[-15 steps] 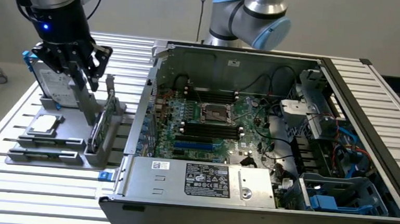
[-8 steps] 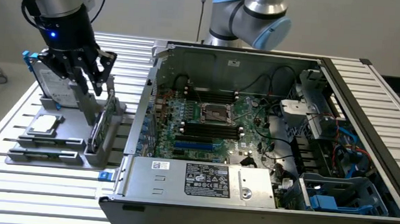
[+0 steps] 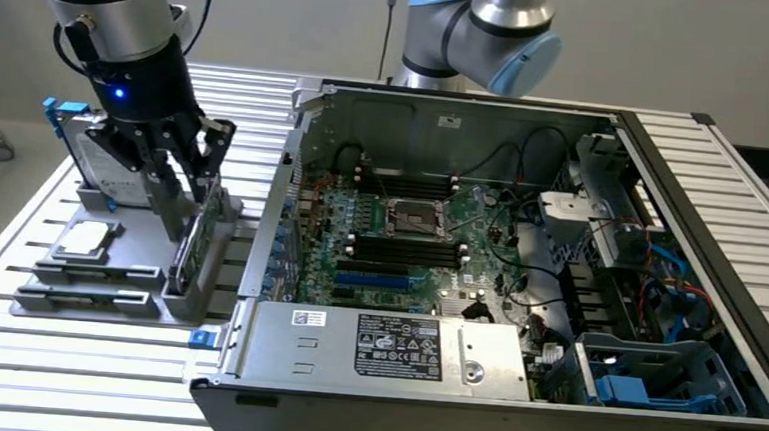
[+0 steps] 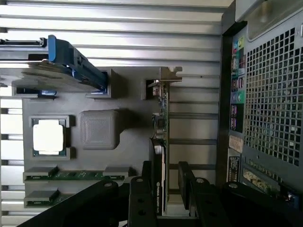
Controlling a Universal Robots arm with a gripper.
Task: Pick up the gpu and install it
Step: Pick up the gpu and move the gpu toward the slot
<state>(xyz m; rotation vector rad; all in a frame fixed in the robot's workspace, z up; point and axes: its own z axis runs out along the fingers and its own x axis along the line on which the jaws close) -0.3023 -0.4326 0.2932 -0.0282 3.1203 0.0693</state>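
As the thin black-and-green gpu (image 4: 160, 142) looks stiff yet fragile, its flat flanks suit gripping. The black gripper (image 4: 165, 170) straddles it, unclenched.

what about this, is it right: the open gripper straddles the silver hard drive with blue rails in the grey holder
The open gripper straddles the thin black-covered gpu card with green board, in the grey holder, not the silver hard drive; the wrist view shows it.

The gpu (image 3: 195, 239) stands in holder (image 3: 86, 303) beside computer case (image 3: 444, 124).
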